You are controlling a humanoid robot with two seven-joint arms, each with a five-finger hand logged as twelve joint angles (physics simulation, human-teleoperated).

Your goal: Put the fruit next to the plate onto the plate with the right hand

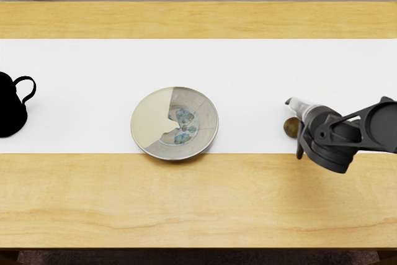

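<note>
Right hand (308, 122) reaches in from three o'clock, right against the fruit (289, 128), which sits at the plate's (149, 116) three o'clock. Can't tell whether it's gripping.

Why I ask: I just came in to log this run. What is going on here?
The right hand, reaching in from the right, is at a small brown fruit on the white runner, right of the plate and apart from it. Whether it grips the fruit I cannot tell. The plate holds no fruit yet. A black jug stands far left.
</note>
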